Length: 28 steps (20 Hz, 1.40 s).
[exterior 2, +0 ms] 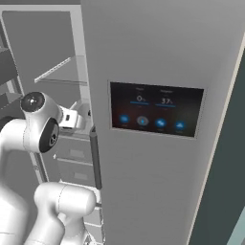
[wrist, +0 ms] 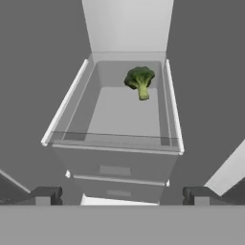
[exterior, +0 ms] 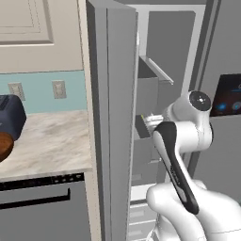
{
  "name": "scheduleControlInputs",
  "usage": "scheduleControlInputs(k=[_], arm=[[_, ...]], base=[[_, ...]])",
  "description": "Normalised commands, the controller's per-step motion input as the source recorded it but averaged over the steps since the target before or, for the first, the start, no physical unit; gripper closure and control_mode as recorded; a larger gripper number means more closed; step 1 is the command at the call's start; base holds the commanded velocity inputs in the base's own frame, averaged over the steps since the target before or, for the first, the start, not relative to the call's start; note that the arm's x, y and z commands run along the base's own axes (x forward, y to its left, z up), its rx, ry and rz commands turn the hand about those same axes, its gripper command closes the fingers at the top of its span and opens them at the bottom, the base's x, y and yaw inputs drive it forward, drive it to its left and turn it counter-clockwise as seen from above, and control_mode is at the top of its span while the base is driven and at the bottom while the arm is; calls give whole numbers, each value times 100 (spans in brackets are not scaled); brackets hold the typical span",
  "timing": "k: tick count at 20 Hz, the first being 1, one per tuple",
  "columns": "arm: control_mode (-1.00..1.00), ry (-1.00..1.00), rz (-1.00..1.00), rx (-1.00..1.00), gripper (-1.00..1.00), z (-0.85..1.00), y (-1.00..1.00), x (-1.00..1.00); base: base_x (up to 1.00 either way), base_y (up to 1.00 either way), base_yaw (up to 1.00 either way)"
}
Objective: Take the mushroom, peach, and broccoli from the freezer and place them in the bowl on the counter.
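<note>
Gripper (wrist: 122,195) spread wide, empty, aimed down into freezer (exterior: 155,94). Broccoli (wrist: 139,81) ahead and slightly right of centre, well apart, near drawer (wrist: 76,103) back wall, right corner; stalk pointing toward gripper.

We look down into the freezer (wrist: 129,28) at a clear shelf (wrist: 115,139) with raised side rails. The broccoli (wrist: 139,81) lies on it near the back, toward the right rail, stalk pointing at us. Below the shelf's front edge sit grey drawers (wrist: 117,170). Our gripper (wrist: 122,195) hangs wide open, holding nothing.
</note>
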Motion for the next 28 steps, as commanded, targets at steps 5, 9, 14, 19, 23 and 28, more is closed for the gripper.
scheduleControlInputs(k=[5, 9, 14, 19, 23, 28], arm=[[-100, 5, -1, 0, -100, -1, 0, 27], [-100, 1, -6, 0, -100, -3, 2, 39], [-100, 0, -8, 0, -100, -8, 0, 42], [-100, 0, -8, 0, -100, -25, 0, 33], [-100, 0, -3, 0, -100, -30, 0, 27], [-100, 0, 0, 0, -100, -30, 0, 28]], base=[[0, 0, 0], [0, 0, 0], [0, 0, 0], [0, 0, 0], [0, 0, 0], [0, 0, 0]])
